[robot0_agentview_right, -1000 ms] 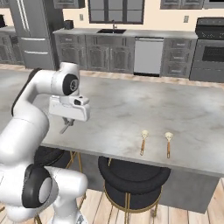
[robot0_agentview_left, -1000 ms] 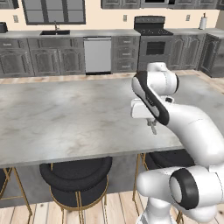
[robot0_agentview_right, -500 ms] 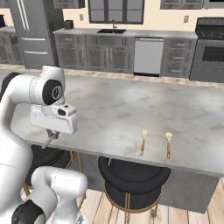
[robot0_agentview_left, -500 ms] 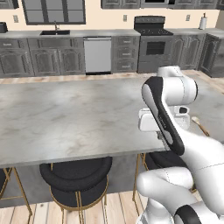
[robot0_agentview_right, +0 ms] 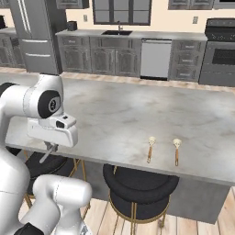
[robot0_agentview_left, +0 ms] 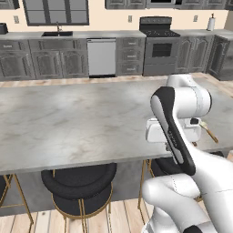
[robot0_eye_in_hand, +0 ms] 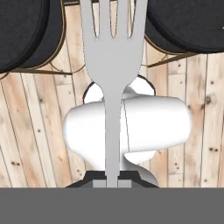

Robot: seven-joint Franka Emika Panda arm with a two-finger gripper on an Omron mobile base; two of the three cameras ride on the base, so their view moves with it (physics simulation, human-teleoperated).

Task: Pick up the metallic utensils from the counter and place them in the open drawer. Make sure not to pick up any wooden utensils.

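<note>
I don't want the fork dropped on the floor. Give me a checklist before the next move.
1. Gripper shut on the fork: ok.
2. Held item is metal, not wooden: ok.
3. Wooden utensils left lying on the counter: ok.
4. Open drawer below the fork: not ok, wooden floor and stools lie under it.
5. Drawer location: cannot tell.
6. Knife location: cannot tell.

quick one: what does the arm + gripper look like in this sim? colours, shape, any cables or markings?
The arm is glossy white with rounded, tubular links. A black band runs along one link, and dark round caps sit at the joints. The hand is a white boxy block. The gripper has two small dark finger tips. No cables or markings are visible.
</note>
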